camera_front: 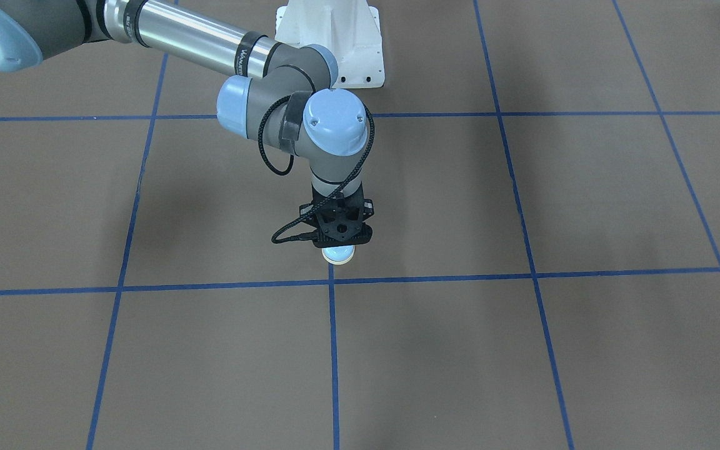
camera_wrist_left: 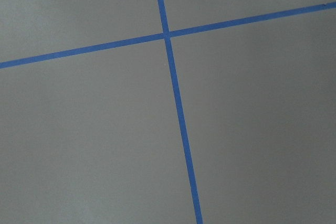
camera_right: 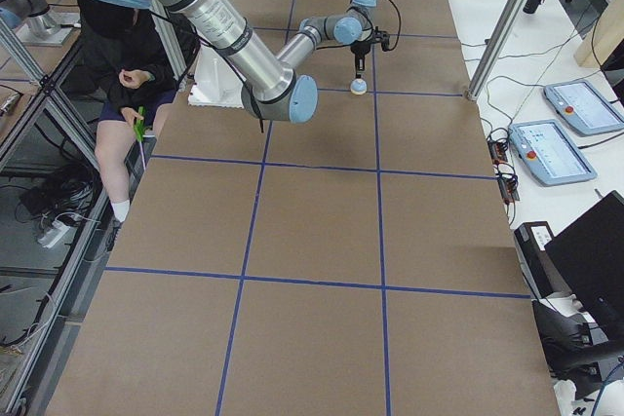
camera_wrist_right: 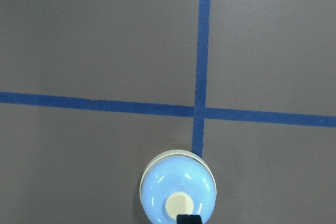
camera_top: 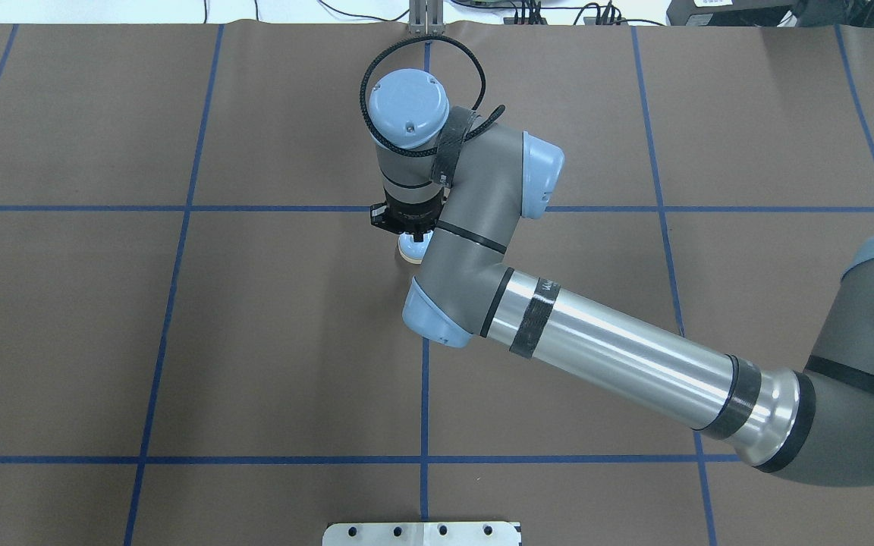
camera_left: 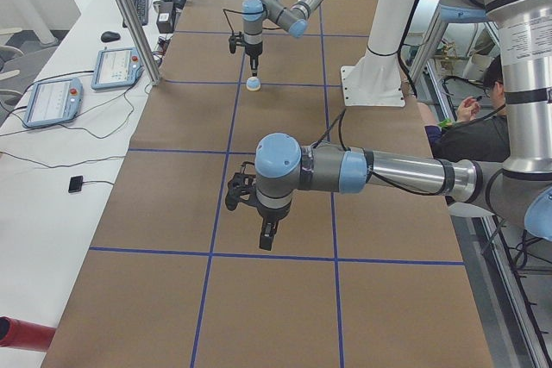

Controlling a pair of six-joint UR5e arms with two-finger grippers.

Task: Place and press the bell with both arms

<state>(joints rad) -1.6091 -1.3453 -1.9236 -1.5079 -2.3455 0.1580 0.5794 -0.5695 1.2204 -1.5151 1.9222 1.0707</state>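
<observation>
The bell [camera_wrist_right: 178, 190], a light-blue dome on a cream base with a cream button, stands on the brown table next to a crossing of blue tape lines. It also shows in the front view [camera_front: 339, 254] and the overhead view [camera_top: 410, 249]. My right gripper [camera_wrist_right: 189, 219] points straight down over the bell's button, with its black fingertips together. In the left exterior view it [camera_left: 253, 65] hangs a little above the bell [camera_left: 253, 84]. My left gripper [camera_left: 267, 237] hangs over bare table far from the bell. I cannot tell whether it is open or shut.
The white bolted pedestal [camera_front: 335, 37] stands behind the bell on the robot's side. A side bench with two tablets [camera_left: 52, 101] and a metal post [camera_left: 129, 15] runs along the table's far edge. A seated person [camera_right: 127, 56] is beside the pedestal.
</observation>
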